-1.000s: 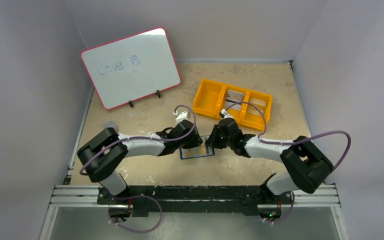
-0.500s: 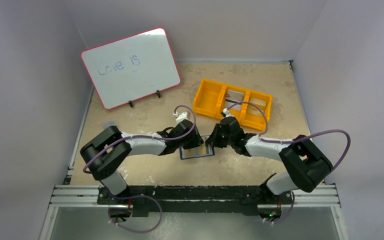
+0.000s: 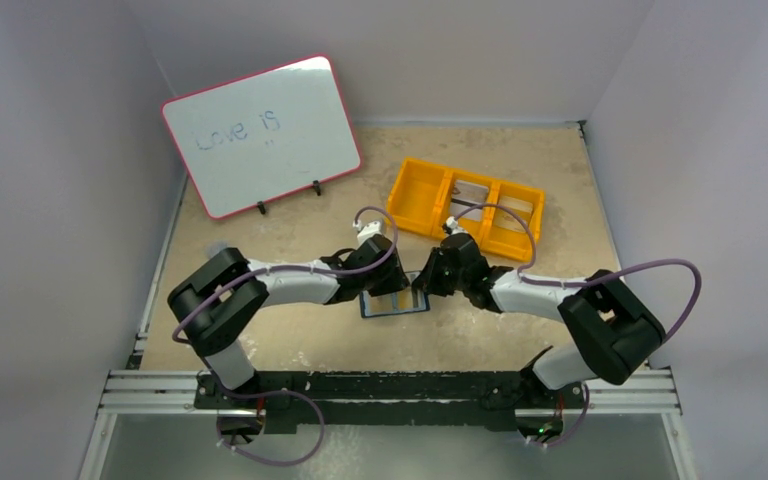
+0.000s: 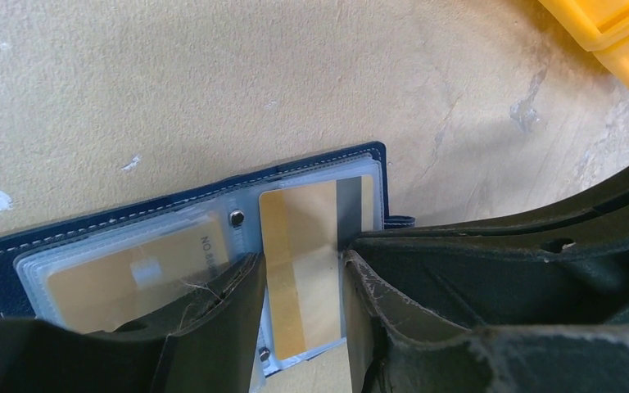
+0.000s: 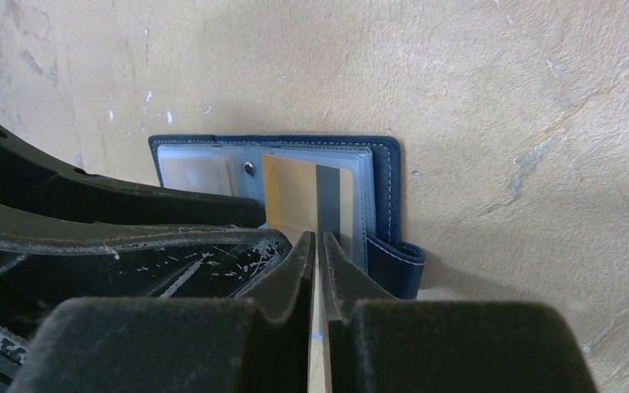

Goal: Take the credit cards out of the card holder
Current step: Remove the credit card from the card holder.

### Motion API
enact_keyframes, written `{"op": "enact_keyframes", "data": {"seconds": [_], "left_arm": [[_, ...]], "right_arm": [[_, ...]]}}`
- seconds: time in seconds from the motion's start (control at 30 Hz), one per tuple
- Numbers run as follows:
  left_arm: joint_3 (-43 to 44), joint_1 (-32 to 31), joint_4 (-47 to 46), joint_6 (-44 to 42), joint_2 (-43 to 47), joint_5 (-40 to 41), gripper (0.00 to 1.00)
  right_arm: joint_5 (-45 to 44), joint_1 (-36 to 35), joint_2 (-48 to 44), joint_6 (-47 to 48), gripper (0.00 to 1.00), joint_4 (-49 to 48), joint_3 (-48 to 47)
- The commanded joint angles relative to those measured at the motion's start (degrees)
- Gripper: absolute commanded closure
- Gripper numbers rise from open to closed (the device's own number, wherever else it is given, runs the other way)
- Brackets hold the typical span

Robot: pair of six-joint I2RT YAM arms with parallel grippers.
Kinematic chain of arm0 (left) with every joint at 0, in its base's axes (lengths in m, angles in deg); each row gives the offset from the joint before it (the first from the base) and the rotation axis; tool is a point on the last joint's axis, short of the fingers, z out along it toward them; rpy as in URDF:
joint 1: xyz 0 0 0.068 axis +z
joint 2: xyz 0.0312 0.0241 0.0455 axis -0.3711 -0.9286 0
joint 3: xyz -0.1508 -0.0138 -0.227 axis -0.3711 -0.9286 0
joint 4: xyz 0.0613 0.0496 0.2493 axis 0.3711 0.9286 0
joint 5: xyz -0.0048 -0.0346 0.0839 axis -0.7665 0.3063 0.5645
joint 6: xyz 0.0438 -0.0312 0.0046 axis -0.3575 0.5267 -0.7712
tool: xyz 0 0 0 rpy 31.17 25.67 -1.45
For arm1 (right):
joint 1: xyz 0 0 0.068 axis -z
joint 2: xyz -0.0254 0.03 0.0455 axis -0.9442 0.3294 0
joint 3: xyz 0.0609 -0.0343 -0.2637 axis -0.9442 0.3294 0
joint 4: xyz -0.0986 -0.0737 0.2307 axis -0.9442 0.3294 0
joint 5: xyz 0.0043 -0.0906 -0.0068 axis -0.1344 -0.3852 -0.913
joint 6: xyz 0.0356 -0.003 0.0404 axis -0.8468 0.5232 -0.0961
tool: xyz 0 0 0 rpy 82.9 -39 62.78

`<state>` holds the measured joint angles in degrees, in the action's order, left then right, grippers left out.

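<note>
1. The card holder is seen laid open at the worktop centre, with the orange tray at 1 o'clock
2. On the right gripper, the jaws are almost shut, resting on the face of a credit card partly out of its pocket
3. On the left gripper, the jaws are spread astride the credit card, with nothing gripped
4. The credit card is best drawn flat toward 9 o'clock while the card holder is pressed down
</note>
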<state>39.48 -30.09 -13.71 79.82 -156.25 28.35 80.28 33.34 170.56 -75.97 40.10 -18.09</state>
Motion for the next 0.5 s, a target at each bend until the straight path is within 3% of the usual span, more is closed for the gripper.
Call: {"op": "enact_keyframes", "data": {"seconds": [0.0, 0.37, 0.47], "left_arm": [[-1.01, -0.57, 7.08, -2.00, -4.60, -1.71, 0.61], [-0.85, -0.57, 7.70, -2.21, -3.67, -0.04, 0.62], [-0.84, -0.58, 7.51, -2.35, -3.59, -0.13, 0.62]], "right_arm": [[-0.42, 0.25, 0.24, 2.11, 0.94, 6.20, -0.49], [-4.32, 0.14, -4.14, 8.01, 0.88, 18.77, -6.20], [-1.44, 0.16, -5.72, 8.02, 0.79, 19.91, -6.00]]}}
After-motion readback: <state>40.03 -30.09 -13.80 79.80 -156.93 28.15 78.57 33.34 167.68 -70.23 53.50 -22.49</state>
